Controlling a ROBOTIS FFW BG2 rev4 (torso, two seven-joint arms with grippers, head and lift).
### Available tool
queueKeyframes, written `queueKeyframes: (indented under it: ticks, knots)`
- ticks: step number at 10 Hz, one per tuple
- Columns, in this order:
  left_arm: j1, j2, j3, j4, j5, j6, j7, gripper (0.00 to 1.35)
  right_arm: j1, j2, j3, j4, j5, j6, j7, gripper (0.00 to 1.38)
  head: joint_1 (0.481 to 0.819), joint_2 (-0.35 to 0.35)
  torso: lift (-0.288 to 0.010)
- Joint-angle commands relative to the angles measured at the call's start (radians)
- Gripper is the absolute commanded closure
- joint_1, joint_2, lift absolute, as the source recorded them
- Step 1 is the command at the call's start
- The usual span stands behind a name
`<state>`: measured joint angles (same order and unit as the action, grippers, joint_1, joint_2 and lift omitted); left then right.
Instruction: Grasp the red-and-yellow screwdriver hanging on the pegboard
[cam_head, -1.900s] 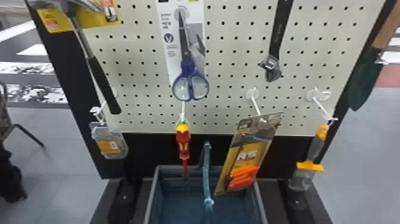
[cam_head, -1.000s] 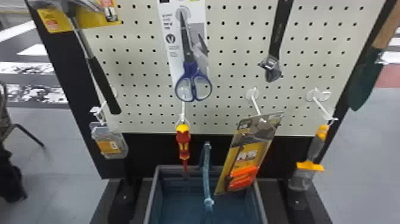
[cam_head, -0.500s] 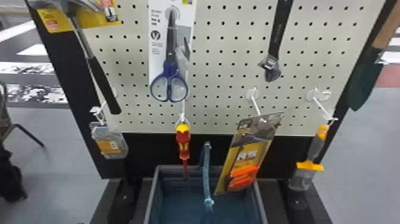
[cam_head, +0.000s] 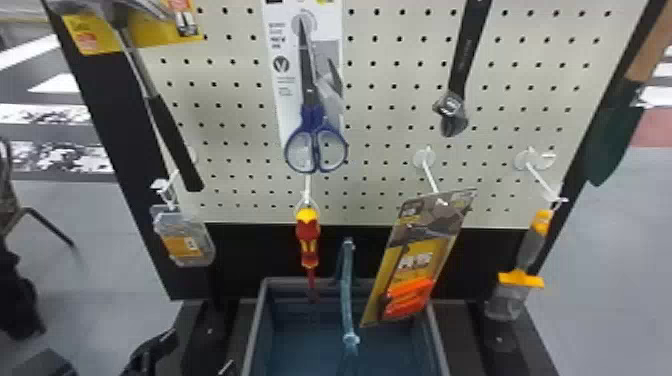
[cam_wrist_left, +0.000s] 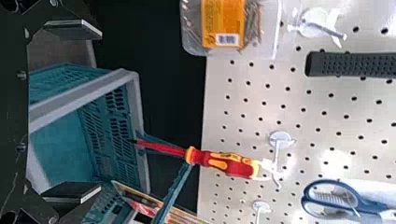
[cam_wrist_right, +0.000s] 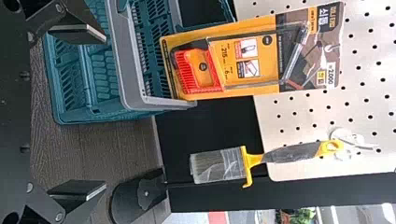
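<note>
Red-and-yellow screwdriver (cam_head: 307, 235) hangs from a white hook (cam_head: 307, 185) low on the pegboard (cam_head: 382, 96), its handle up and its shaft pointing down. Blue-handled scissors (cam_head: 314, 120) on a white card hang above it, and a gray-rimmed basket (cam_head: 254, 325) with a teal handle (cam_head: 346, 300) sits below. The left tool (cam_head: 200, 350) is at the head view's bottom edge, left of the basket; in the left wrist view its fingers (cam_wrist_left: 77, 191) stand wide apart, empty. The right tool (cam_wrist_right: 105, 112), seen in the right wrist view, is also spread wide and empty. Left of the screwdriver hang a black-handled hammer (cam_head: 175, 142) and a clear pack (cam_head: 185, 242); to its right, an orange-and-yellow package (cam_head: 417, 265) and a brush (cam_head: 527, 250).
</note>
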<state>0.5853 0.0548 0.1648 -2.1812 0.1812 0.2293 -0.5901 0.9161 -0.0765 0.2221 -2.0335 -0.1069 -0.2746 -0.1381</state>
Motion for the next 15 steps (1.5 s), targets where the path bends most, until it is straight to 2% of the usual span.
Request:
queueKeyframes:
  ticks: [1, 3, 6, 8, 15]
  knots:
    - [-0.069, 0.010, -0.010, 0.027, -0.009, 0.024, -0.034, 0.16, -0.001, 0.001, 0.000, 0.002, 0.001, 0.000, 0.000, 0.19, 0.549, 0.000, -0.100]
    - [-0.157, 0.030, -0.042, 0.079, -0.012, 0.045, -0.092, 0.16, -0.005, 0.004, 0.000, 0.002, 0.004, 0.003, 0.000, 0.19, 0.549, 0.000, -0.100]
    - [-0.291, 0.037, -0.076, 0.157, -0.037, 0.068, -0.171, 0.16, -0.007, 0.006, 0.000, 0.005, 0.006, 0.005, 0.000, 0.19, 0.549, 0.000, -0.100]
    - [-0.370, 0.060, -0.105, 0.192, -0.034, 0.076, -0.201, 0.16, -0.011, 0.007, 0.000, 0.007, 0.009, 0.006, 0.000, 0.19, 0.549, 0.000, -0.100]
    - [-0.600, 0.077, -0.226, 0.361, 0.006, 0.084, -0.327, 0.16, -0.024, 0.011, 0.002, 0.012, 0.013, 0.009, 0.008, 0.19, 0.549, 0.000, -0.100]
